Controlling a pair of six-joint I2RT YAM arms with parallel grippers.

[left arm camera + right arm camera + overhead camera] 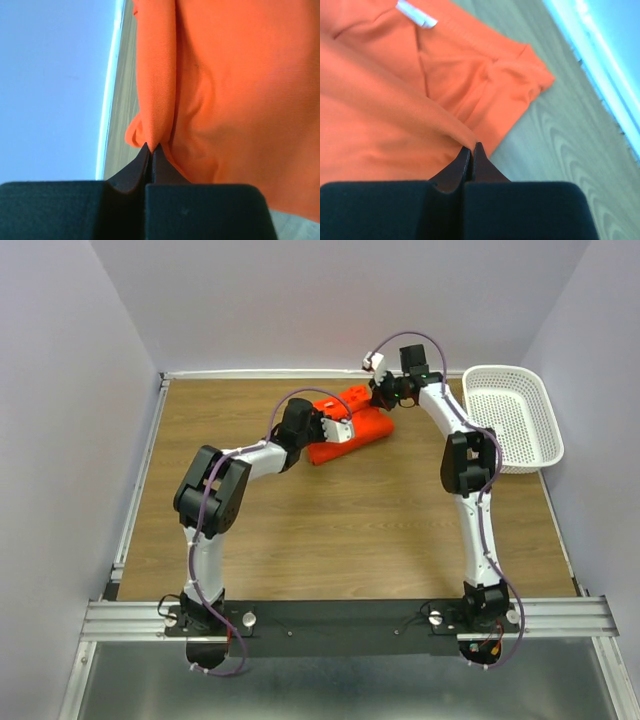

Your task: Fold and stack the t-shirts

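The t-shirt (368, 427) lies bunched on the worktop (330, 530), toward its far middle; the basket (541, 443) sits at the far right edge, well apart from it; the left gripper (350, 429) meets the t-shirt's left end; the right gripper (384, 398) meets its far right end.

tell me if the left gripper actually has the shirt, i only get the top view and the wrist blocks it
observer: yes. In the left wrist view the left gripper is shut, pinching a raised fold of the t-shirt right at its tips.
operator: ok and the right one, same problem
observer: the right gripper is shut too. In its wrist view an edge of the orange fabric is caught at its tips.
operator: any tag showing near it
observer: yes, a white label lies on the fabric beyond the right gripper's tips.
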